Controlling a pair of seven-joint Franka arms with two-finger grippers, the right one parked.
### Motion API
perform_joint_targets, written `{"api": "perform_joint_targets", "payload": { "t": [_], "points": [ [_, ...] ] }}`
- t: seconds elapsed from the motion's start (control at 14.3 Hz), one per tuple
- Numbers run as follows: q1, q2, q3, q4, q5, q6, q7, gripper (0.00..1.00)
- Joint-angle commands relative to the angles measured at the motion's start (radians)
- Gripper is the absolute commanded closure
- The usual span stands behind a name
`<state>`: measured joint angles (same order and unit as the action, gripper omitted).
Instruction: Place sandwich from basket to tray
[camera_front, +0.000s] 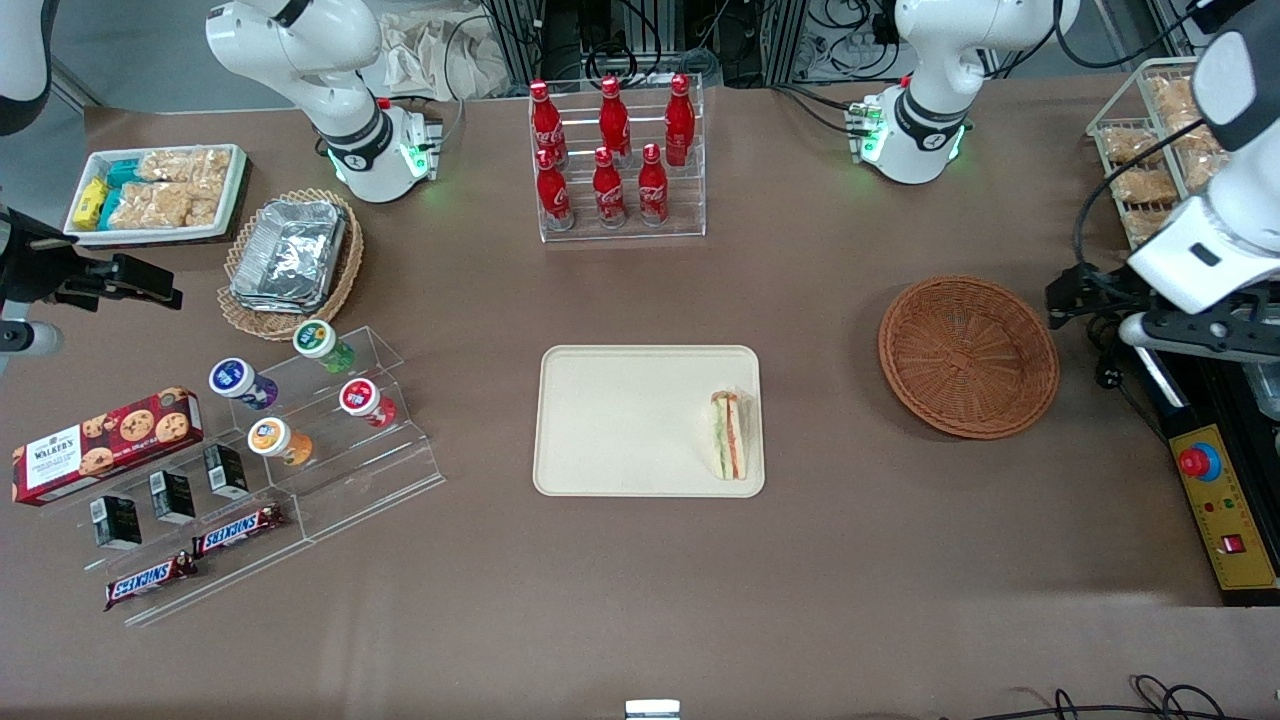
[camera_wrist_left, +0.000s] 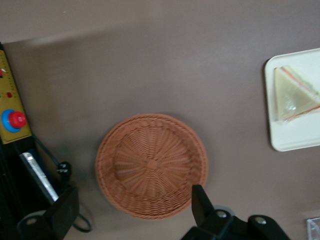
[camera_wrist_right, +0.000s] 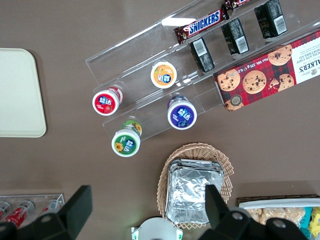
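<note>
The wrapped sandwich lies on the cream tray, at the tray's end nearest the basket. The reddish-brown wicker basket stands empty, toward the working arm's end of the table. My left gripper hovers high beside the basket, over the table's end. The left wrist view looks down on the empty basket, with the sandwich on the tray off to one side. In that view the gripper is open, its fingers wide apart with nothing between them.
A clear rack of red cola bottles stands farther from the front camera than the tray. A yellow control box with a red button lies beside the basket at the table's end. An acrylic stand with cups and snack bars and a foil-tray basket lie toward the parked arm's end.
</note>
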<state>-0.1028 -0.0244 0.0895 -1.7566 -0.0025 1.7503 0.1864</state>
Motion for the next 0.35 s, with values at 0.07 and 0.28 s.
{"api": "perform_joint_targets", "payload": {
  "t": [0.07,0.28],
  "points": [
    [0.021,0.003,0.009,0.032,0.006,-0.025,0.057,0.0],
    [0.02,0.029,0.006,0.064,0.007,-0.041,0.067,0.0]
  ]
}}
